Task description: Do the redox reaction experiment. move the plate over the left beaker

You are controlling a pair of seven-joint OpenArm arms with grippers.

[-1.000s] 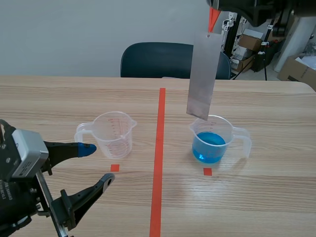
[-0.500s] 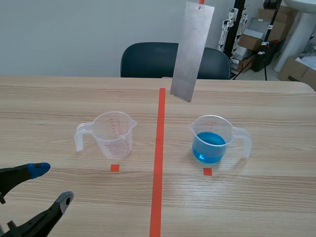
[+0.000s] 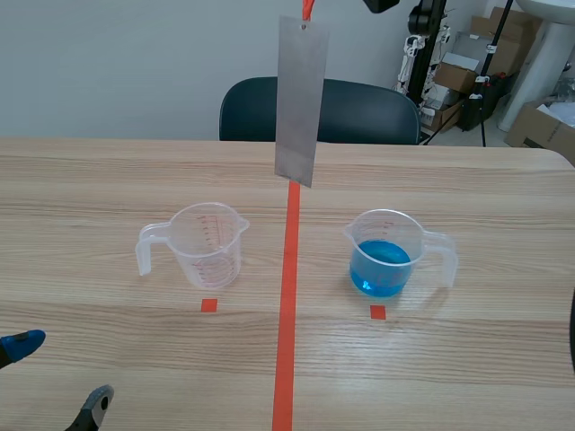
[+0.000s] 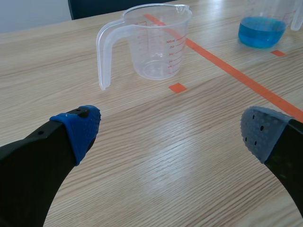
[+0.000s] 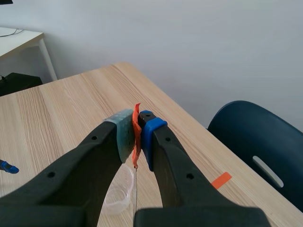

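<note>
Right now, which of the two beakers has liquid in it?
The right beaker: it holds blue liquid. The left beaker is clear and empty.

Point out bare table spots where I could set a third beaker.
The table is bare between the empty beaker and the tape line, between that line and the blue beaker, and along the far edge by the chair. Near the left tool it is tighter; the plate hangs in the air near the line.
</note>
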